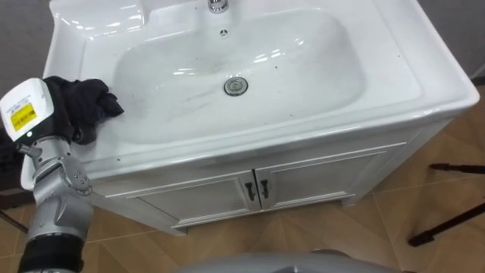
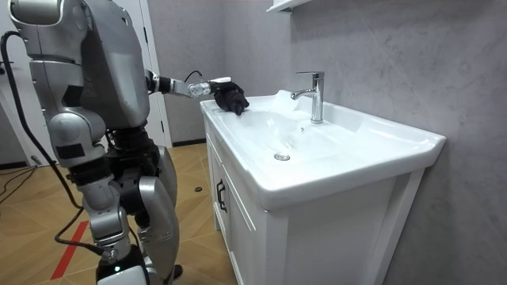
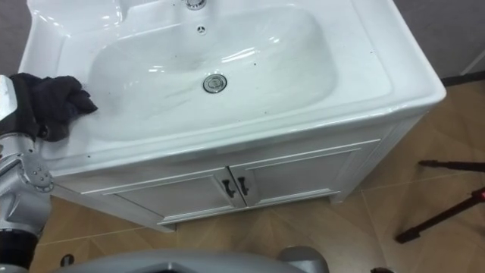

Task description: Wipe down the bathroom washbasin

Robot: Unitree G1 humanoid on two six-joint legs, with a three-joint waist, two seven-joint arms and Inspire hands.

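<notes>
Left eye view: dark cloth (image 1: 85,105) bunched on basin (image 1: 394,53) left rim, at bowl edge, against left hand (image 1: 26,106). Fingers hidden in cloth, grip cannot be told. Hand back carries yellow label (image 1: 23,116), print too small to read. Bowl open around drain (image 1: 236,86); faucet (image 2: 315,93) at back rim. Under front edge white cabinet (image 1: 318,178); wooden floor (image 1: 439,152) at right, with dark stand legs (image 1: 447,220).

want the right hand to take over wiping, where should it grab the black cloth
Pinch the bunched end of the black cloth that pokes toward the bowl, coming from above on the bowl side. It lies crumpled on the basin's flat left rim, so its raised folds face up, and the left hand sits at its outer side.
</notes>
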